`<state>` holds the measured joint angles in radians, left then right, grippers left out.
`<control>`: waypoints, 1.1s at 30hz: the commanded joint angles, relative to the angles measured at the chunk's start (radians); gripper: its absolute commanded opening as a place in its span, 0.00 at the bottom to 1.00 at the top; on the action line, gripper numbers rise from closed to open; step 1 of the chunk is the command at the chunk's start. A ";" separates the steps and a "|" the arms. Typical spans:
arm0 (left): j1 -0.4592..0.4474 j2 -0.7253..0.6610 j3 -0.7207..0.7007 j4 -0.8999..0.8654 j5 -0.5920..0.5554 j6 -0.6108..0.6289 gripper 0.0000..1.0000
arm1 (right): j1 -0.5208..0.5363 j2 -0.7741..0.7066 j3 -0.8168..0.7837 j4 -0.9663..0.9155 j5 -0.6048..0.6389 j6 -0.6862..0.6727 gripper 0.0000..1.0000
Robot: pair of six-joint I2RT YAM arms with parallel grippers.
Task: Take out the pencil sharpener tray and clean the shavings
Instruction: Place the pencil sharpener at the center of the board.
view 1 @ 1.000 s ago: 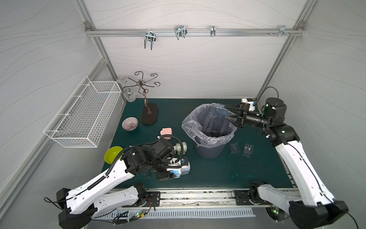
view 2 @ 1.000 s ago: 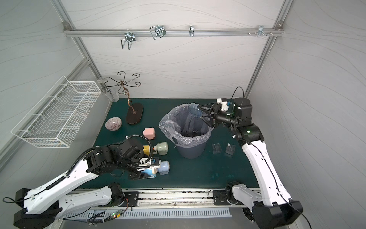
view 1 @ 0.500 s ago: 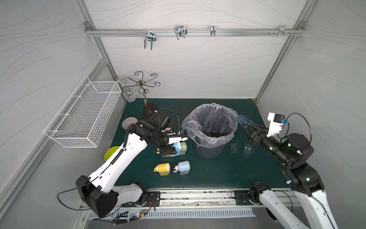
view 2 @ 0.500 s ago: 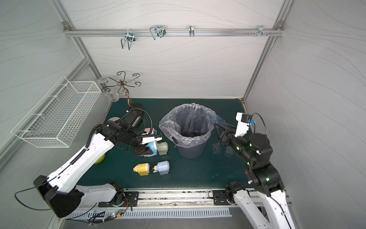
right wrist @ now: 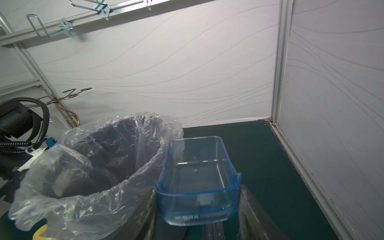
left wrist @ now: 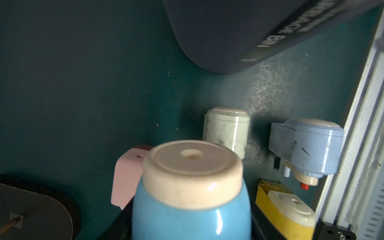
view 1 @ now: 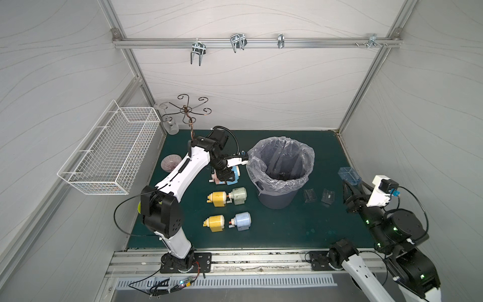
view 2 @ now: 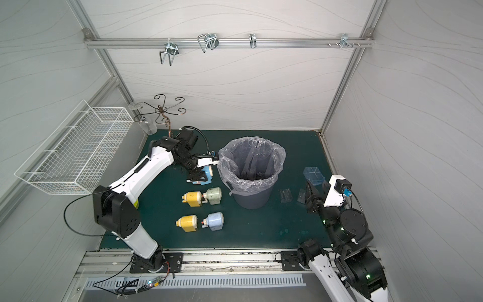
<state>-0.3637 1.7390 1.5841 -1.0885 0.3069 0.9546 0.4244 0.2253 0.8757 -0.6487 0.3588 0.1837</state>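
Note:
My left gripper [view 1: 226, 177] is shut on a blue pencil sharpener [left wrist: 191, 207] with a cream cap, held low over the mat just left of the bin [view 1: 281, 167]. A pink sharpener [left wrist: 124, 180] lies against it. My right gripper [view 1: 352, 183] is shut on a clear blue tray [right wrist: 197, 178], held upright to the right of the bin, above the mat. One tiny fleck [right wrist: 196, 170] of the shavings sits on the tray's floor. In both top views the tray [view 2: 313, 175] sticks out past the fingers.
Two yellow sharpeners [view 1: 217, 198] [view 1: 214, 223], a green one [view 1: 238, 195] and a pale blue one [view 1: 241, 221] lie on the mat in front of the left gripper. Two dark clear trays [view 1: 309, 195] [view 1: 328, 196] lie right of the bin. A wire basket [view 1: 112, 151] hangs on the left wall.
The left arm carried the blue sharpener from the mat's front to beside the bin. The right gripper drew the tray back from over the bin to its right side.

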 commanded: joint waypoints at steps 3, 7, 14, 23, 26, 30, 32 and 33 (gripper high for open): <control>-0.001 0.112 0.078 0.091 0.017 0.073 0.00 | 0.008 0.013 0.025 -0.102 0.050 0.017 0.00; -0.001 0.179 0.080 0.156 0.001 0.112 0.00 | 0.008 0.034 0.028 -0.129 0.052 0.052 0.00; -0.007 0.262 0.079 0.278 -0.025 0.117 0.00 | 0.008 0.045 0.023 -0.154 0.072 0.122 0.00; -0.052 0.340 0.068 0.342 -0.101 0.148 0.11 | 0.009 0.139 0.042 -0.281 0.118 0.256 0.00; -0.063 0.360 0.065 0.349 -0.119 0.149 0.18 | 0.008 0.150 0.039 -0.285 0.145 0.275 0.00; -0.065 0.374 0.060 0.354 -0.129 0.149 0.34 | 0.007 0.193 0.044 -0.293 0.158 0.287 0.00; -0.065 0.378 0.056 0.355 -0.135 0.148 0.39 | 0.007 0.226 0.048 -0.307 0.152 0.301 0.00; -0.065 0.377 0.052 0.358 -0.142 0.150 0.44 | 0.007 0.241 0.048 -0.312 0.148 0.306 0.00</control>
<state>-0.4232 2.0842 1.6230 -0.7506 0.1898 1.0641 0.4263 0.4294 0.9024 -0.9253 0.4908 0.4568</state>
